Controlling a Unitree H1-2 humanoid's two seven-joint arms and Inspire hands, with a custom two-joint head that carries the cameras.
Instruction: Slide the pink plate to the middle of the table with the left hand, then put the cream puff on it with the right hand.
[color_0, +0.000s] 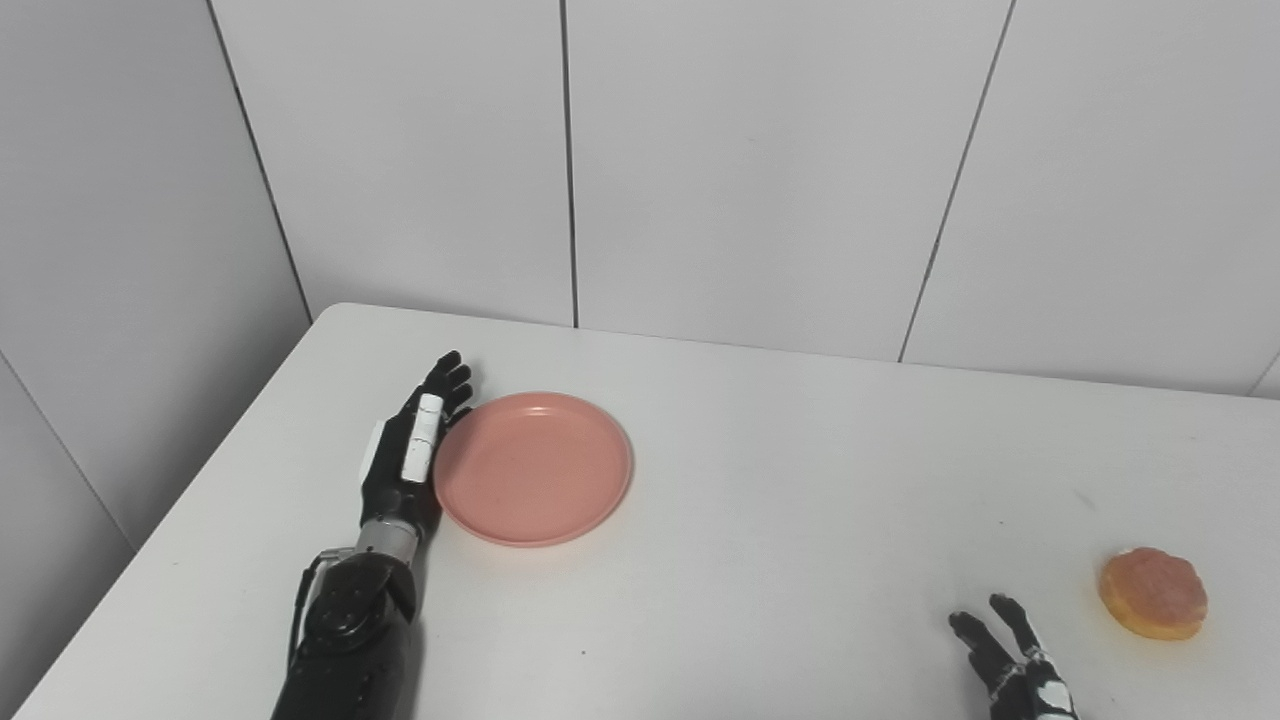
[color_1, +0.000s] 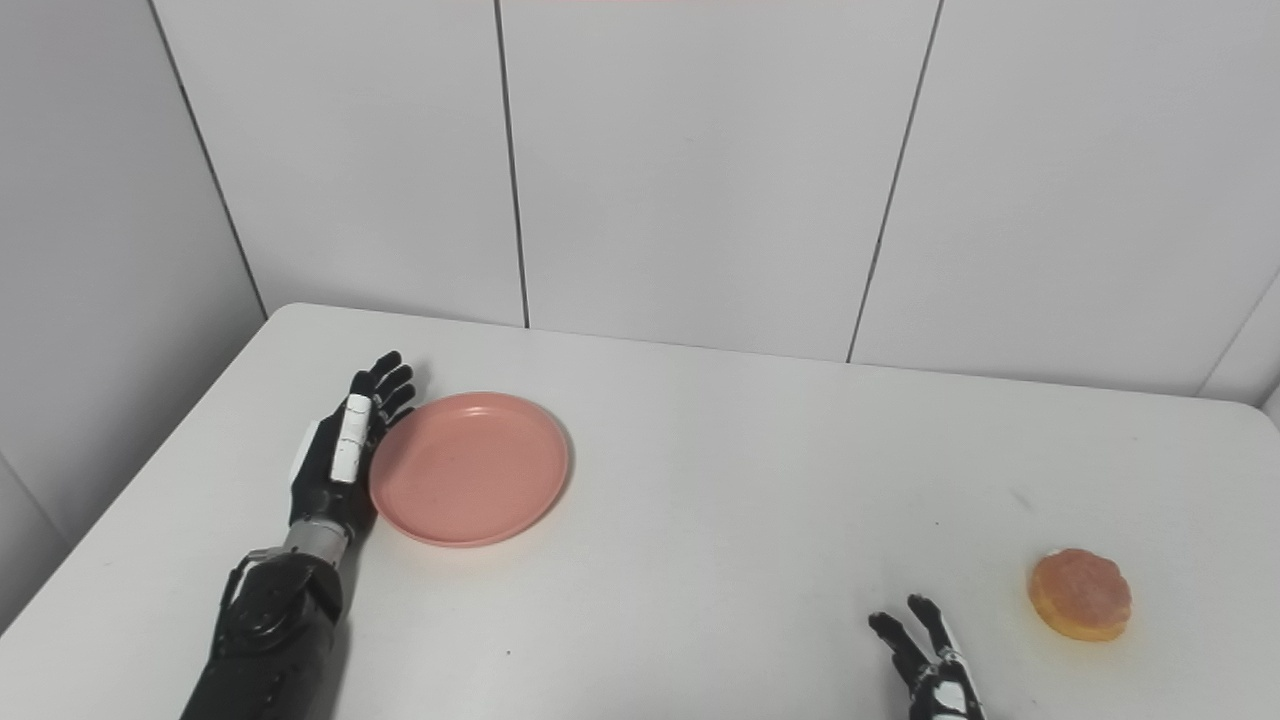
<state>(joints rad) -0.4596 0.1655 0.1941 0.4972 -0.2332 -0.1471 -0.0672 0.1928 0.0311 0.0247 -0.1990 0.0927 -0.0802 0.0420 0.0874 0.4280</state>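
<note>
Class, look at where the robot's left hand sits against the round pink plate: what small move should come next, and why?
Probably a short push rightward by the left hand: it lies flat against the left rim of the round pink plate, which sits left of the white table's middle. The round golden cream puff waits beside the open right hand.

My glossy black left hand (color_0: 408, 455) has a white thumb panel and silver wrist collar; my black right hand (color_0: 1015, 665) shows white patches.

Plate (color_0: 533, 468) left on table (color_0: 780, 480), left hand (color_0: 410, 450) against its left rim; cream puff (color_0: 1153, 592) far right.
</note>
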